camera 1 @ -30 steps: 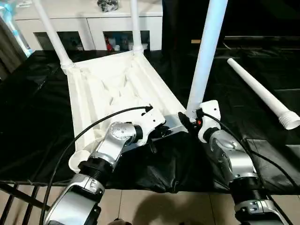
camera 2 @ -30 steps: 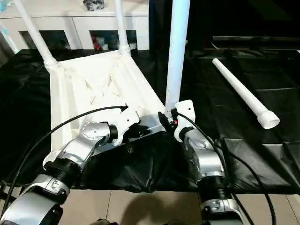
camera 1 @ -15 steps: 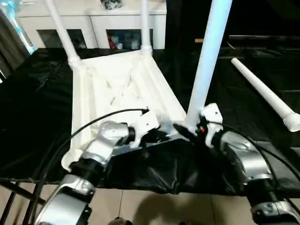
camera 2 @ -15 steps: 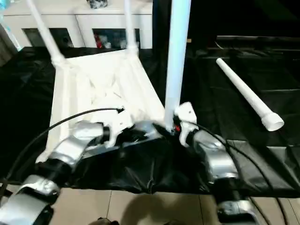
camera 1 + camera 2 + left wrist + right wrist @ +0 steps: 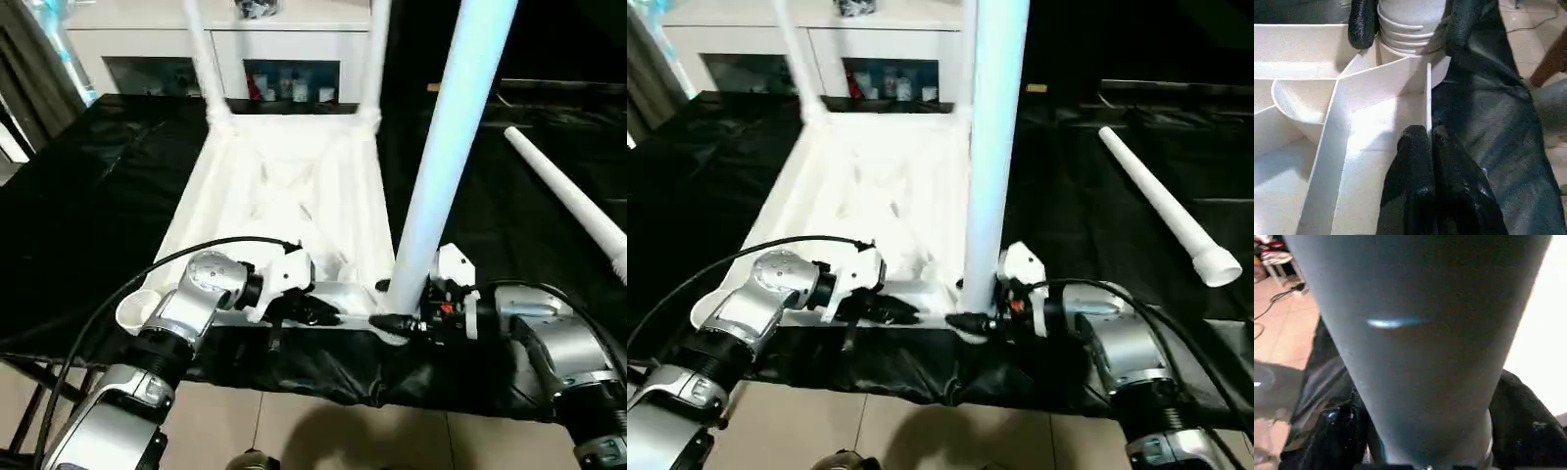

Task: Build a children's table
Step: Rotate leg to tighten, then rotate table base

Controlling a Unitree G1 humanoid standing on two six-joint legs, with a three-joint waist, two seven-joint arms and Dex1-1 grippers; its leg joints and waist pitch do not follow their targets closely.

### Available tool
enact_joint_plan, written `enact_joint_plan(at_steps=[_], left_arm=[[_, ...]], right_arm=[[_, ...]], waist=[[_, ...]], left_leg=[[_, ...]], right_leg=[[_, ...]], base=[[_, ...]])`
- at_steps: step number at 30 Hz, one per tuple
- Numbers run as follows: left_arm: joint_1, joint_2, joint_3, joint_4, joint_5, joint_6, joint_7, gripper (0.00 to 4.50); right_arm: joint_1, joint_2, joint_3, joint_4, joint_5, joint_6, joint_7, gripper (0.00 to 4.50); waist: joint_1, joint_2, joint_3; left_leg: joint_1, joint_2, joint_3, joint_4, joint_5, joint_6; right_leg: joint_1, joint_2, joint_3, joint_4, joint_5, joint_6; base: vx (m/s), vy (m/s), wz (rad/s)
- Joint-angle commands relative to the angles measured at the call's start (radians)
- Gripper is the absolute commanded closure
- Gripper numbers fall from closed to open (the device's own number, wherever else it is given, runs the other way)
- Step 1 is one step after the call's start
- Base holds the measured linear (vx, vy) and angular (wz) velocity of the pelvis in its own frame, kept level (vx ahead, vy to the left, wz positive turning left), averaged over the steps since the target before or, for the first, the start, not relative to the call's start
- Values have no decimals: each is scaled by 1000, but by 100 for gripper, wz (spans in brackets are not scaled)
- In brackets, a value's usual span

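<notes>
On black-covered work table (image 5: 88,196): tabletop (image 5: 284,196) lies underside up, ribs exposed. Two far legs (image 5: 201,54) stand in their far corner sockets. Near-R leg (image 5: 441,166) stands upright in its socket; R gripper (image 5: 392,305) straddles its base, fingers one per side, prob. in contact. L gripper (image 5: 1431,142) has fingers pressed together, tips at tabletop's near edge wall. Fourth leg (image 5: 1161,201) lies loose, well apart to right.

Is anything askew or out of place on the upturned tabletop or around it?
Mostly orderly. The tabletop lies ribbed side up with three legs standing in corner sockets. The near-left socket is empty, and the fourth leg lies loose on the black cover, apart from the tabletop. Nothing looks damaged or spilled.
</notes>
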Motion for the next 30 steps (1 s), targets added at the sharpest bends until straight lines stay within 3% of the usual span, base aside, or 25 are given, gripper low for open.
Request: enact_joint_plan(at_steps=[1, 7, 8, 9, 11, 13, 17, 19, 20, 23, 24, 25, 26, 27, 28, 30], left_arm=[[-50, -20, -3, -17, -25, -21, 12, 450], [-58, -41, 18, 6, -4, -16, 101, 450], [-69, -55, 22, 17, 22, -6, 175, 450], [-69, -55, 22, 17, 22, -6, 175, 450], [-85, -82, 30, 26, 47, 29, 268, 450], [-96, -127, 41, 24, 57, 65, 355, 450], [-109, -203, 44, 16, 86, 121, 496, 450], [-110, -237, 42, 12, 93, 139, 545, 450], [-109, -257, 36, 12, 96, 143, 563, 450], [-109, -290, 26, 27, 102, 139, 587, 450], [-111, -293, 22, 33, 108, 133, 590, 450], [-112, -294, 20, 39, 112, 128, 592, 450], [-117, -293, 15, 52, 117, 117, 590, 450], [-119, -292, 13, 57, 119, 114, 591, 450], [-119, -292, 13, 57, 119, 114, 591, 450], [-128, -286, 11, 79, 128, 99, 596, 450]], right_arm=[[12, 19, 81, -56, 14, 8, 74, 169], [15, 75, 52, -15, -16, 8, -57, 179], [4, 116, 30, 25, -52, 2, -178, 179], [4, 116, 30, 25, -52, 2, -178, 179], [-16, 171, -1, 79, -91, -11, -340, 180], [-44, 232, -37, 139, -109, -8, -498, 181], [-90, 308, -78, 226, -137, -17, -705, 181], [-107, 338, -102, 247, -133, -15, -772, 181], [-118, 356, -115, 258, -135, -16, -812, 181], [-138, 386, -134, 283, -145, -29, -874, 181], [-143, 394, -136, 294, -149, -40, -884, 181], [-147, 399, -138, 301, -153, -51, -897, 181], [-155, 411, -149, 318, -144, -63, -911, 181], [-159, 414, -153, 326, -139, -65, -915, 181], [-159, 414, -153, 326, -139, -65, -915, 125], [-169, 417, -171, 341, -121, -75, -913, 111]], waist=[[-5, -14, -69], [-7, -17, -66], [-11, -15, -64], [-14, -13, -62], [-22, -17, -60], [-40, -18, -59], [-62, -14, -63], [-60, -15, -68], [-58, -10, -71], [-57, -9, -78], [-56, -2, -79], [-58, -3, -80], [-57, 3, -80], [-59, 0, -78], [-60, -1, -77], [-62, 7, -73]], left_leg=[[18, 56, -18, -69, -233, 77], [20, 54, -19, -73, -263, 56], [20, 55, -21, -75, -272, 44], [22, 52, -21, -76, -290, 38], [26, 50, -25, -79, -324, 8], [26, 47, -27, -80, -342, -7], [19, 45, -27, -77, -317, 5], [17, 42, -24, -72, -284, 23], [15, 41, -23, -70, -255, 37], [12, 41, -21, -65, -179, 70], [11, 40, -21, -64, -167, 78], [10, 41, -20, -62, -151, 91], [11, 40, -20, -61, -148, 100], [11, 40, -20, -63, -168, 99], [12, 40, -20, -64, -180, 97], [18, 43, -21, -69, -239, 77]], right_leg=[[48, -57, 41, -75, -211, -239], [47, -58, 41, -80, -266, -227], [43, -58, 42, -82, -291, -218], [40, -57, 41, -85, -316, -214], [39, -60, 40, -91, -390, -189], [38, -61, 40, -97, -428, -169], [40, -56, 40, -93, -352, -191], [45, -54, 40, -91, -297, -201], [47, -54, 40, -86, -252, -210], [54, -52, 37, -74, -112, -241], [56, -52, 36, -72, -91, -247], [57, -52, 35, -70, -59, -254], [57, -52, 35, -70, -46, -262], [58, -52, 33, -73, -67, -264], [58, -52, 33, -75, -83, -263], [54, -51, 33, -84, -150, -253]], base=[[0, 0, 0], [0, 0, 0], [0, 0, 0], [0, 0, 0], [0, 0, 0], [0, 0, 0], [0, 0, 0], [0, 0, 0], [0, 0, 0], [0, 0, 0], [0, 0, 0], [0, 0, 0], [0, 0, 0], [0, 0, 0], [0, 0, 0], [0, 0, 0]])
